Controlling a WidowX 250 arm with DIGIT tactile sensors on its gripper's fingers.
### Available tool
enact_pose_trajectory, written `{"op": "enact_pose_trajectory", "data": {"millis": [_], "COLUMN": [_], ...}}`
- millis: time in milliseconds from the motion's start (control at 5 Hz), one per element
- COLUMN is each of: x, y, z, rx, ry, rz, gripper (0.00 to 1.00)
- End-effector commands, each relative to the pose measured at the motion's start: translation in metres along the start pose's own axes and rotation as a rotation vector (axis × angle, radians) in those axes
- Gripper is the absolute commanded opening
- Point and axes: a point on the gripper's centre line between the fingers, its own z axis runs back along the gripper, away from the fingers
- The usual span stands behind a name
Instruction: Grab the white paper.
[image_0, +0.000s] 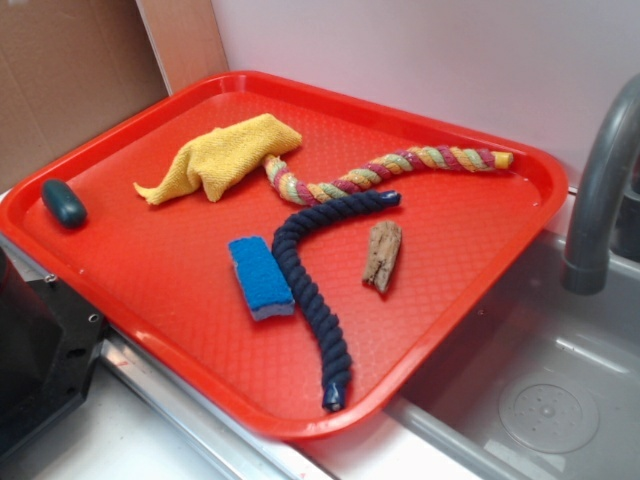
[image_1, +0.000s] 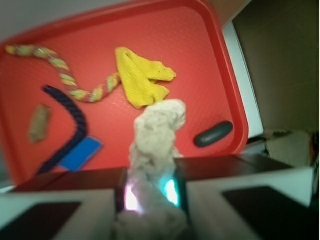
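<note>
Already clamped between your gripper (image_1: 150, 197), the crumpled wad of white tissue-like paper (image_1: 157, 132) rises out of the jaws in the wrist view, high above the red plastic tray (image_1: 210, 60). The jaws stand pressed on the wad's lower part, while its upper lobe sticks up free. The exterior view shows no paper on the tray, and the gripper is out of that frame.

You are likely holding something very light and soft: wrinkled, easily squashed, with no stiffness to resist the fingers. It should not slip readily, but a loose fold could tear or pull out, so the thick bunched middle looks the safest place to grip, not a stray edge.

Below lie the folded yellow cloth (image_1: 142, 77), the blue rectangular sponge (image_1: 80, 152), the dark navy braided rope (image_1: 72, 125), the multicoloured twisted rope (image_1: 65, 75), the small brown piece of wood (image_1: 39, 122) and the dark oval pebble-like object (image_1: 213, 134), all well apart from the paper.
</note>
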Motion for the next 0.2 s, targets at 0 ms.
{"op": "enact_pose_trajectory", "data": {"millis": [0], "x": [-0.0045], "y": [-0.0048], "z": [-0.0007], "rx": [0.035], "ry": [-0.042], "rz": [0.041], "gripper": [0.00]}}
